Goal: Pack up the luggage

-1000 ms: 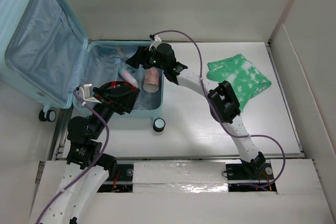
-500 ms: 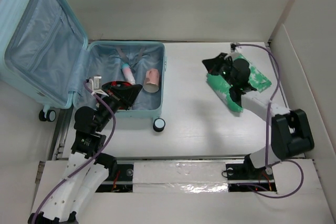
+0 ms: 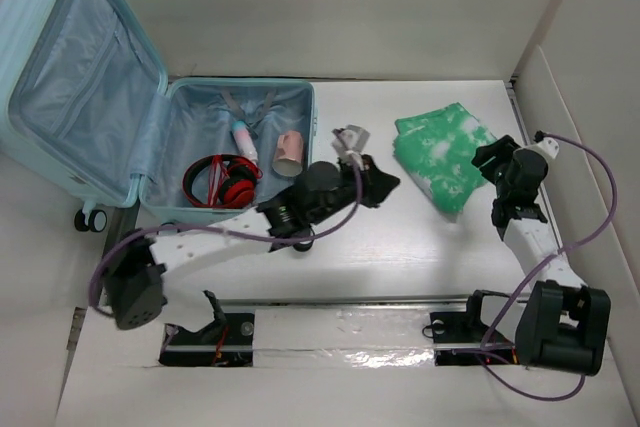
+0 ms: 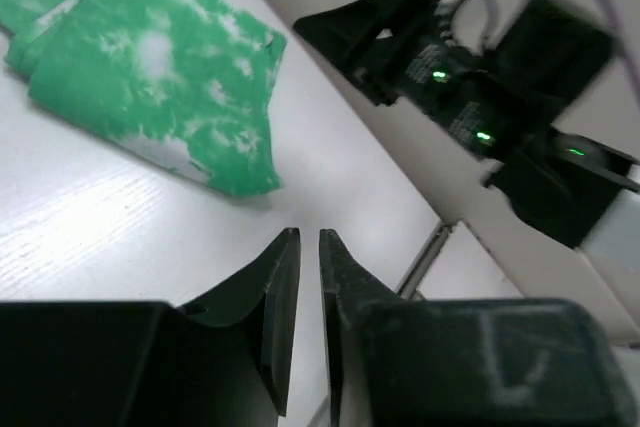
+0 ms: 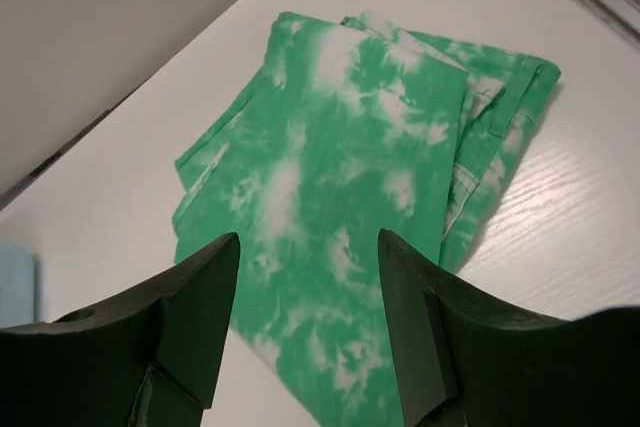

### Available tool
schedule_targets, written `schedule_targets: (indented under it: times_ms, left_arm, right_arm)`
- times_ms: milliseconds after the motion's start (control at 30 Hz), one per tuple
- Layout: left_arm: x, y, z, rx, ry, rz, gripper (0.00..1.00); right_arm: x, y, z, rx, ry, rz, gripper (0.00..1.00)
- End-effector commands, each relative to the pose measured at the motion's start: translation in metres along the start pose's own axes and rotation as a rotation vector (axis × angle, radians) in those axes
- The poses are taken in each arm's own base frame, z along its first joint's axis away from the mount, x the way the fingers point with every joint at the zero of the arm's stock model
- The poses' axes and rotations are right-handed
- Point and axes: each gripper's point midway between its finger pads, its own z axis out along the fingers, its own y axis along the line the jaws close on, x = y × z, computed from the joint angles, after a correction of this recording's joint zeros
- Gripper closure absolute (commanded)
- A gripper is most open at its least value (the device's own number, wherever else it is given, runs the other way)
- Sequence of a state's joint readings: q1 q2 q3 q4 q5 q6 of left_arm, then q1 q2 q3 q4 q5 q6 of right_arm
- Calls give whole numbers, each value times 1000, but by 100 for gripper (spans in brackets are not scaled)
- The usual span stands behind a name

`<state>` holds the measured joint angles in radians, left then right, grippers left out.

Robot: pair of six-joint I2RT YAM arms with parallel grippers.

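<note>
Left tool is now out over the middle of the table, just beside the green tie-dye cloth. Half a second ago it was at the luggage with the red headphones. Its fingers are almost touching, with nothing between them. Right tool has backed off to the cloth's right edge, gaping wide, empty. Luggage unmoved at far left, lid up. Headphones now lie inside, near a pinkish cup.

nothing legible; only a faint embossed mark on the left end effector
</note>
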<state>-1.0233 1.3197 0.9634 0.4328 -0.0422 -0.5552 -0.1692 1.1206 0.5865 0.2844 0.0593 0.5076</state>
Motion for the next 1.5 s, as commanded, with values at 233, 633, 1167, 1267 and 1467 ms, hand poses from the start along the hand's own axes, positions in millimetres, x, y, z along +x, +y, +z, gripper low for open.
schedule_targets:
  times_ms: [233,633,1167,1267,1467]
  left_arm:
    - [30,72,115,-342,79,26,37]
    - [113,152,209,-592,233,124,25]
    - [157,190,226,-582,325,69,94]
    - [146,204,196,-640,310,102,100]
    - [119,226,122,-685,266,107,100]
  right_arm:
    - [-101,95,-91,-334,-205,-23,35]
    - [-98,155,-130,-571,-144,-140,34]
    - [-79,179,-153,-675,-131,-169,33]
    - [-77,178,-152,-658,-133,-181,33]
    - [-68,184,-150,-680,-113,-178,33]
